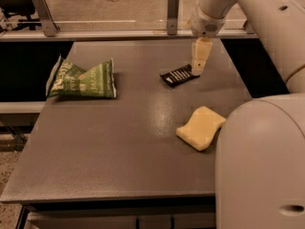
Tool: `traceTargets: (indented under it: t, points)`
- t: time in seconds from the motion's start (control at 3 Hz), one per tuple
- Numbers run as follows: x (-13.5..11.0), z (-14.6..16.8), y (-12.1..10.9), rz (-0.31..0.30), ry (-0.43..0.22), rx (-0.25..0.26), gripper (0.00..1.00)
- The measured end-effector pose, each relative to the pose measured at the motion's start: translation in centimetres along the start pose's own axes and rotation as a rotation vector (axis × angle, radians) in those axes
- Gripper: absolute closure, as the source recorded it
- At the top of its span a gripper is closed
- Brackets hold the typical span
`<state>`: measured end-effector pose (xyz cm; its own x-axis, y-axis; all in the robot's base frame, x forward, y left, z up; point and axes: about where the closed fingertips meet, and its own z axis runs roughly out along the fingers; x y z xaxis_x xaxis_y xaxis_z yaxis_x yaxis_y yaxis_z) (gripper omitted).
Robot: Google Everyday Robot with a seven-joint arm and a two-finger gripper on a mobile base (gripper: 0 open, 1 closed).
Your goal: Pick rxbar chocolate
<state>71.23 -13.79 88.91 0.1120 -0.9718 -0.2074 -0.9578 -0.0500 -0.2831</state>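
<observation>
**Gripper over the rxbar chocolate**

The gripper (196, 70) is pointing down at the 3 o'clock end of the rxbar chocolate (178, 75), which is lying flat at 1 o'clock on the table (119, 166) (the gripper's opening and hold cannot be told). The sponge (201, 128) is lying at 4 o'clock and the green bag (83, 80) at 10.

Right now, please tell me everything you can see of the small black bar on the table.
The bar is small, flat, black and rectangular, with white lines of text on its wrapper. It lies flat and slanted on the grey table, toward the far right. The gripper hangs at its right end; whether they touch cannot be told.
</observation>
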Motion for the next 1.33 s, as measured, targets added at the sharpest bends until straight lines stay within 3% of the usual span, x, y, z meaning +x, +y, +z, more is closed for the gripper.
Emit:
traceTargets:
  t: [0.33, 0.67, 1.0, 1.33]
  points:
    - [-0.2, 3.1, 1.9, -0.06, 0.118, -0.076, 0.0]
    - [0.1, 5.0, 3.5, -0.093, 0.173, -0.148, 0.0]
    - [-0.3, 5.4, 4.4, -0.123, 0.12, -0.168, 0.0]
    - [-0.3, 5.8, 4.2, -0.123, 0.118, -0.164, 0.18]
